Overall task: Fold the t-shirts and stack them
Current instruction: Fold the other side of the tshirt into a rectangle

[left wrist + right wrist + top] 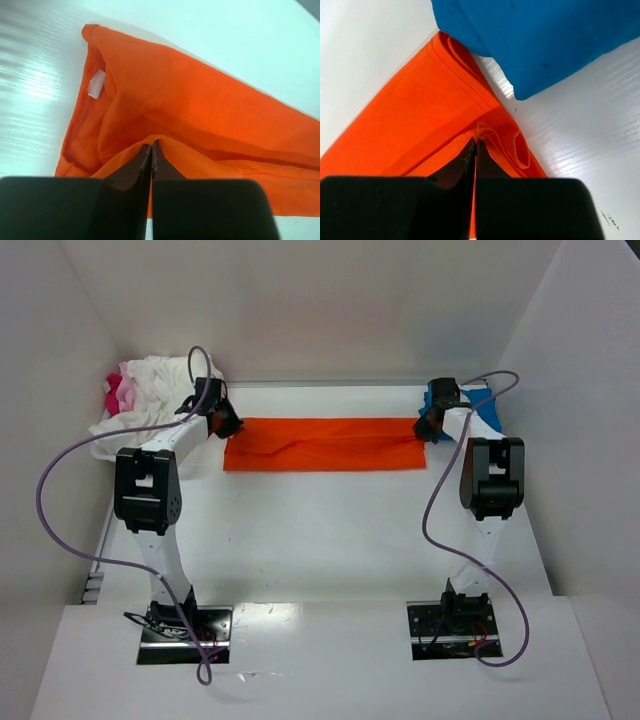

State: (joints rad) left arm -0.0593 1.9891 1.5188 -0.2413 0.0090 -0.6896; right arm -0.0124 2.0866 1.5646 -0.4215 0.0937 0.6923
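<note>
lying across the far part of the bench [320, 540]: one orange t-shirt [325, 444], folded into a long narrow band running left to right, flat apart from a low wrinkle near its middle.

left gripper [222, 425]: at the band's left end, jaws pressed together with a fold of orange cloth pinched at the tips. in the left wrist view the cloth rises in a small peak to meet them. a small white label [96, 84] shows on the doubled edge beyond the tips, beside a stitched hem.

right gripper [428, 427]: at the band's right end, jaws likewise closed, nipping a bunched corner of the same orange cloth. a stitched seam runs along the edge just past the tips.

one blue t-shirt [487, 405]: far right corner of the bench, behind the right gripper. in the right wrist view its near edge overlaps the far tip of the orange corner.

one white t-shirt [150, 390]: crumpled heap in the far left corner, against the side wall, just behind the left gripper.

one pink t-shirt [117, 392]: bunched at the left side of the white heap, only a small part showing.

purple cables [45, 490]: one per arm, each looping wide from wrist to base.
</note>
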